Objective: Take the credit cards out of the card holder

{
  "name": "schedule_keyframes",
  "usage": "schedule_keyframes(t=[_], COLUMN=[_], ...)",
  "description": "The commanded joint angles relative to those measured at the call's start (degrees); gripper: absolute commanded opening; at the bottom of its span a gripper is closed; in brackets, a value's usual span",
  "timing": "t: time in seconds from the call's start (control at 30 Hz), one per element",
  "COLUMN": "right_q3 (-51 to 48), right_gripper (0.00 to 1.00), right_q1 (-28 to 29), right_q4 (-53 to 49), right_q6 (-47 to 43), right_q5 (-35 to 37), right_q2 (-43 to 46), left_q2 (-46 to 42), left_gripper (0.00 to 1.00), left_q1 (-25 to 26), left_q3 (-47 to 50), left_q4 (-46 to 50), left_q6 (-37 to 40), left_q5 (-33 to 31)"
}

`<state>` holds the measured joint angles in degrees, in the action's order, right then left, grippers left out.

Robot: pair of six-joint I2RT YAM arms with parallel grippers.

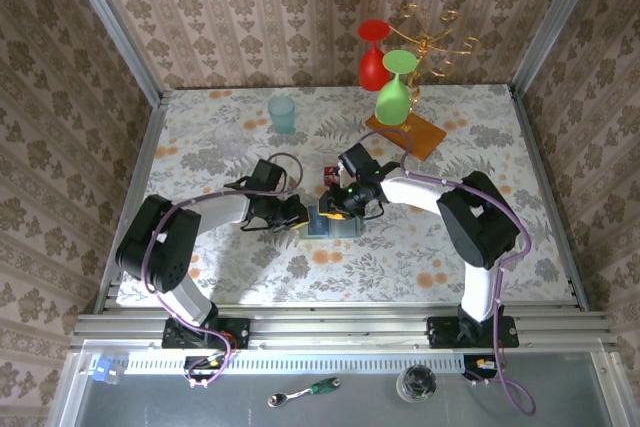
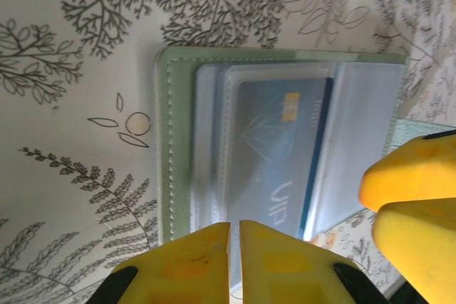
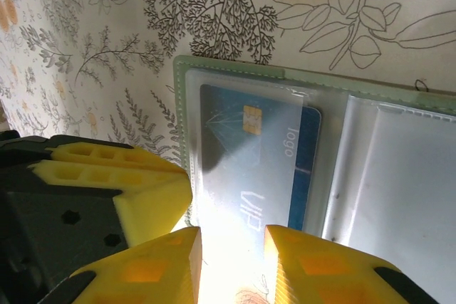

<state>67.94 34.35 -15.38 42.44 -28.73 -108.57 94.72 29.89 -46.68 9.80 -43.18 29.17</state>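
One blue credit card (image 3: 249, 154) lies inside a clear sleeve (image 2: 356, 126) of the open card holder (image 2: 169, 147), which is flat on the flowered table (image 1: 450, 237) at the centre of the top view. The left gripper (image 2: 234, 258) is almost closed, with only a thin slit, at the holder's lower edge. The right gripper (image 3: 229, 261) stands narrowly apart at the card's lower end. Whether either one pinches anything, I cannot tell.
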Motion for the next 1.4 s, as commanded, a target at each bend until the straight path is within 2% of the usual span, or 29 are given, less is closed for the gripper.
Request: schedule_keyframes(t=[0.0, 0.5, 1.0, 1.07, 1.17, 1.37], right_q3=[1.14, 0.53, 0.52, 0.52, 0.52, 1.46], right_gripper=[0.31, 0.30, 0.20, 0.20, 0.28, 0.33], right_q1=[0.23, 0.28, 0.54, 0.59, 0.63, 0.90], right_q4=[-1.25, 0.53, 2.27, 2.61, 2.15, -3.11], right_q6=[0.46, 1.07, 1.60, 1.62, 1.44, -0.73], right_q5=[1.04, 0.06, -1.48, -1.92, -1.63, 3.10], right_q2=[-1.80, -4.05, -4.95, -5.06, -5.64, -4.89], left_q2=[1.56, 2.67, 2.49, 2.58, 2.63, 2.31], left_gripper=[0.13, 0.11, 0.11, 0.11, 0.11, 0.11], left_q1=[-0.62, -1.24, -1.24, -1.24, -1.24, -1.24], left_q3=[-1.36, -0.61, 0.53, 0.54, 0.67, 0.95], left_q4=[0.09, -0.13, -1.45, -1.45, -1.53, -1.57], left_q6=[1.88, 2.03, 1.37, 1.36, 1.34, 1.17], left_q5=[0.53, 1.14, 1.82, 1.94, 2.02, 1.90])
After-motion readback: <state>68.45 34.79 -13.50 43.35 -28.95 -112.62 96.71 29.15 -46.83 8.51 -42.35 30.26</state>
